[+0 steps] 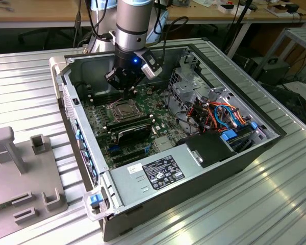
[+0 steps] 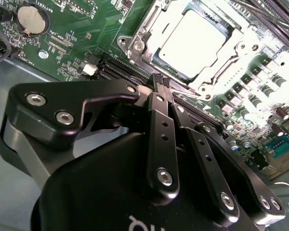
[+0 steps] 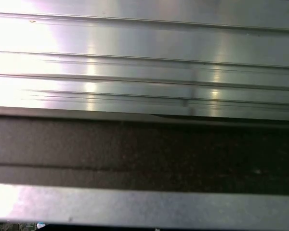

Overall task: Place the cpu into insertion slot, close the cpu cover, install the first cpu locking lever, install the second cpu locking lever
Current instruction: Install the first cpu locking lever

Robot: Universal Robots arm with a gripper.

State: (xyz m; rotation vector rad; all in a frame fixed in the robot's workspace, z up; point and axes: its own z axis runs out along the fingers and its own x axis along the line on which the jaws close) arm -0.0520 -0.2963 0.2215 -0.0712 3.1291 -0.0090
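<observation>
inside the open computer case (image 1: pixel 204 178), the gripper (image 2: pixel 160 80) hangs just beside the socket (image 1: pixel 124 110), fingers (image 2: pixel 156 103) pressed together. the chip (image 2: pixel 192 38) lies seated in the socket, with the metal frame (image 2: pixel 138 39) lowered around it.

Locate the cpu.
In the second wrist view, the cpu lies on the green motherboard, framed by the cpu cover, just beyond the gripper.
</observation>
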